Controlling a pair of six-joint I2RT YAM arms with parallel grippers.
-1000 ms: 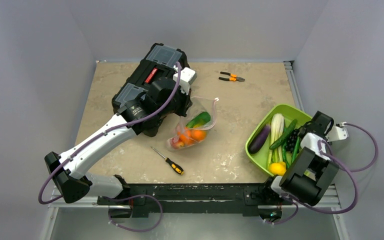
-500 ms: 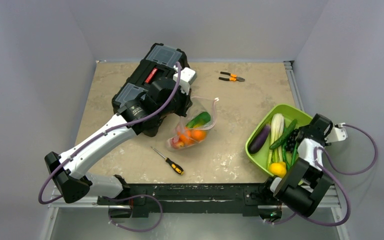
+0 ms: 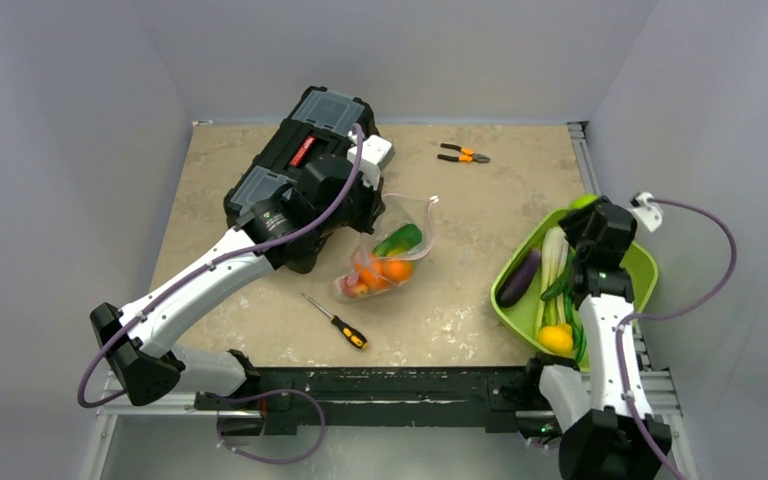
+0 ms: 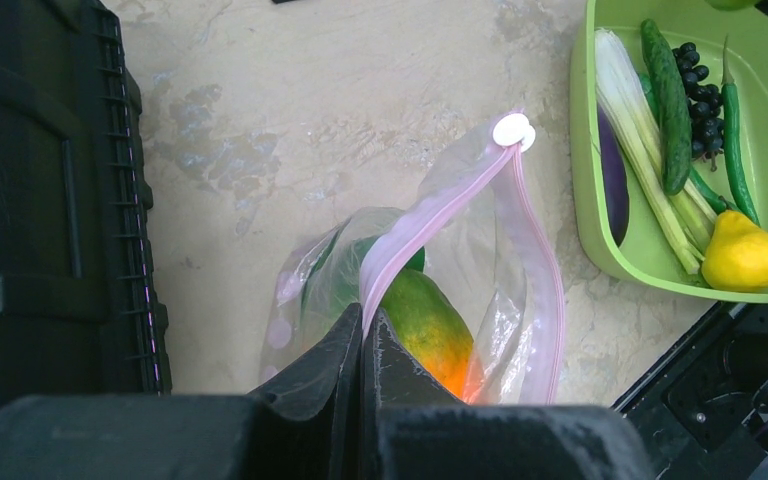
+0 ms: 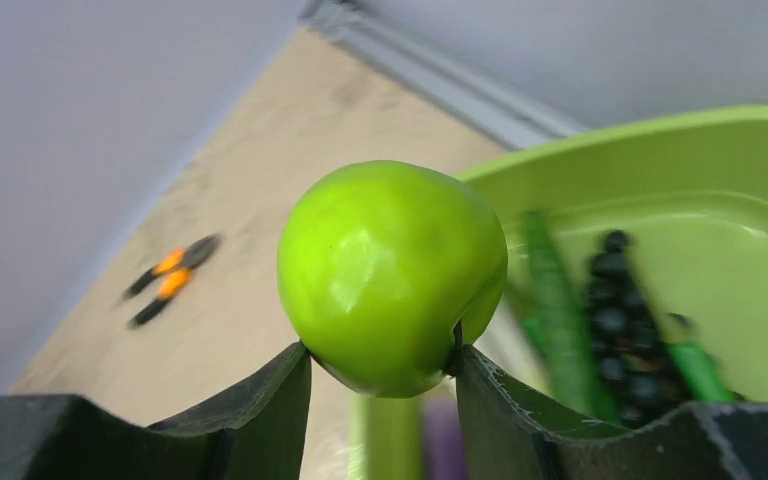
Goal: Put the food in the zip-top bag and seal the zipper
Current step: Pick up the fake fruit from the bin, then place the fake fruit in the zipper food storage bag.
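The clear zip-top bag [image 3: 390, 255] lies mid-table with orange and green food inside; a green-orange papaya [image 4: 422, 318] shows through it. My left gripper [image 4: 362, 322] is shut on the bag's pink zipper [image 4: 430, 215] near one end, and the mouth gapes open. It also shows in the top view [image 3: 365, 222]. My right gripper [image 5: 380, 355] is shut on a green apple [image 5: 392, 275], held above the far end of the lime bowl [image 3: 642, 272]. The bowl holds a purple eggplant [image 3: 520, 277], a white-stemmed green [image 3: 554, 255], a yellow fruit [image 3: 556, 337] and a cucumber [image 4: 665, 100].
A black toolbox [image 3: 300, 150] stands at the back left, close beside my left arm. Orange-handled pliers [image 3: 463, 153] lie at the back. A screwdriver [image 3: 335, 321] lies in front of the bag. The zipper's white slider [image 4: 512, 130] sits at the far end.
My right arm has risen from the bowl's near right side and swung over its far end, carrying the green apple. The left arm and the bag have not moved.
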